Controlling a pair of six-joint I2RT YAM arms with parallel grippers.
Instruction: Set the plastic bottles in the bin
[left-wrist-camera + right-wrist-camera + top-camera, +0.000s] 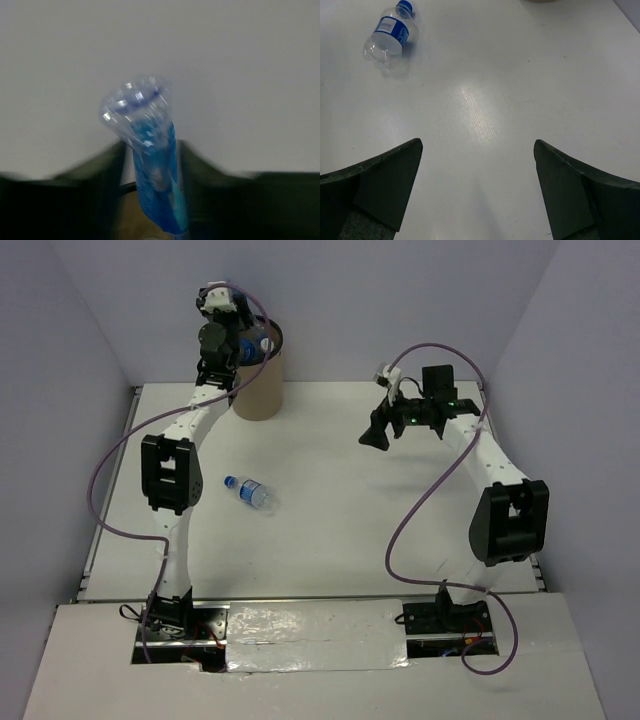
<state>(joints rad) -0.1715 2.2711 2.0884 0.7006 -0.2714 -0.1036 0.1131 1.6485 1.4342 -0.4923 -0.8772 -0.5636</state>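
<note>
Plastic bottle (254, 347) being released by the left gripper (232, 352), at the rim of the bin (262, 390).
The bin already holds bottles, and the left wrist view is blurred. A second bottle (249, 491) lies on the table (350, 530) nearer than the bin. The right gripper (477, 190) gapes, holding nothing.

Several plastic bottles (249, 491) (255, 347), one bin (262, 392), two robot arms (168, 476) (508, 520).

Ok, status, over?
Left gripper jaws opening around clear blue-labelled plastic bottle over tall tan cardboard bin. Right gripper jaws open, empty. Second clear bottle lying on white table. Nothing blocking.
</note>
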